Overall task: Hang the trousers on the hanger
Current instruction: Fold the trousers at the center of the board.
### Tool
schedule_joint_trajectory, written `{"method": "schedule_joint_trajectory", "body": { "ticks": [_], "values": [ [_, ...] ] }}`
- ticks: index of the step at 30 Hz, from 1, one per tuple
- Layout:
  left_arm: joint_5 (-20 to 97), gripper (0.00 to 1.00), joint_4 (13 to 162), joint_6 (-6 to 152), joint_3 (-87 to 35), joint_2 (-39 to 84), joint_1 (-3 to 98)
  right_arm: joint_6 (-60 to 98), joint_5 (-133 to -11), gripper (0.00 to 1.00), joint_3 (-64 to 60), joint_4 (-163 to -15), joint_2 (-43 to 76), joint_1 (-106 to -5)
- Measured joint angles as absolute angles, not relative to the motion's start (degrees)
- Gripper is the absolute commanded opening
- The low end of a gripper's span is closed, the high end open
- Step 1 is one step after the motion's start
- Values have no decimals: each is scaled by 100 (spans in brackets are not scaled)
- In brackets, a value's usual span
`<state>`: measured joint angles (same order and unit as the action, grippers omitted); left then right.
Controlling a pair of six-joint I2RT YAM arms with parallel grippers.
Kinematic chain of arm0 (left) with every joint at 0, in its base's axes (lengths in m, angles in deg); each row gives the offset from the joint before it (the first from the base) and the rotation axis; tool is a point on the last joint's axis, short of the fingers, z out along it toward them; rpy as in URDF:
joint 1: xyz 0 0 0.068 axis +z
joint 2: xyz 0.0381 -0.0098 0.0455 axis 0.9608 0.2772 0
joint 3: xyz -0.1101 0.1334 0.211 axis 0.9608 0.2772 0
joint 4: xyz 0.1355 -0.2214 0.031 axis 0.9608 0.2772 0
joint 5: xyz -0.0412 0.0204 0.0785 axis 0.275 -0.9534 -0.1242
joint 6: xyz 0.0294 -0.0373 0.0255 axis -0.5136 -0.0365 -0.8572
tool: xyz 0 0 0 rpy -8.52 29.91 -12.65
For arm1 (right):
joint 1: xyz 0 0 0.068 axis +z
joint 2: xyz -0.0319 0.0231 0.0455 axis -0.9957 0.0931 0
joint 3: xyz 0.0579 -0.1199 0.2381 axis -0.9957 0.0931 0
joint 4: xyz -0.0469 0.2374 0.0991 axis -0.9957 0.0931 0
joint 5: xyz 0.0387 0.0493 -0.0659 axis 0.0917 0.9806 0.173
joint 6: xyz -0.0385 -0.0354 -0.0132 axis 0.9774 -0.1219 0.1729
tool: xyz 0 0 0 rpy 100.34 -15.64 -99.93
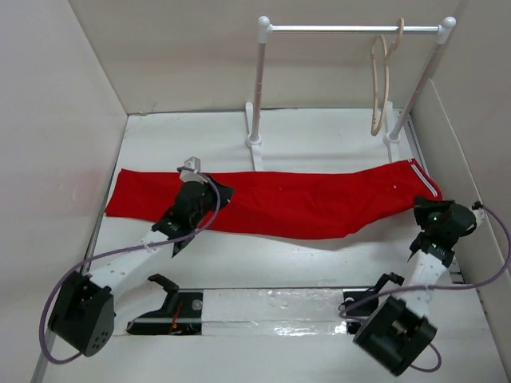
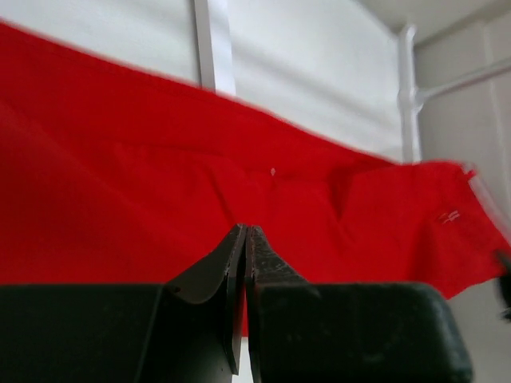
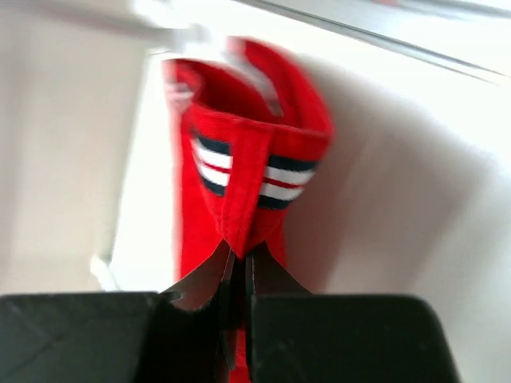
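Little finished yet, by the look. From above, shows the trousers [image 1: 303,203] stretched flat across the table [image 1: 319,136], the hanger [image 1: 380,80] bare on the rack bar [image 1: 351,29], well apart from them. From the left wrist, shows the left gripper [image 2: 244,231] pressed closed, with red cloth beyond its fingertips. From the right wrist, shows the right gripper [image 3: 238,255] clamped on the striped cuff [image 3: 239,171]. Leaves lifting and draping to do.

Arm hardware, both YAMs, as you logged it.
Your left arm [image 1: 132,263] and right arm [image 1: 431,259] had white link shells on black joint housings. A grey-purple cable [image 1: 217,203] looped along each. Black wedge-shaped fingers [image 2: 207,275] showed in both wrist views, and a green light [image 1: 433,214] showed on the right wrist.
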<state>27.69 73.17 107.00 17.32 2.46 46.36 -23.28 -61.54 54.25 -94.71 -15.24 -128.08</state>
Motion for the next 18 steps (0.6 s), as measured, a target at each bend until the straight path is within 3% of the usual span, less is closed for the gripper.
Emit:
{"method": "schedule_joint_trajectory", "body": {
  "ticks": [7, 18],
  "values": [
    [1784, 0, 7033, 10767, 1883, 1602, 2743, -1497, -6167, 0, 3976, -8190, -3459, -11680],
    [973, 0, 6530, 11091, 1275, 3770, 1727, -920, -6436, 0, 1928, -7434, -2956, -8574]
  ]
}}
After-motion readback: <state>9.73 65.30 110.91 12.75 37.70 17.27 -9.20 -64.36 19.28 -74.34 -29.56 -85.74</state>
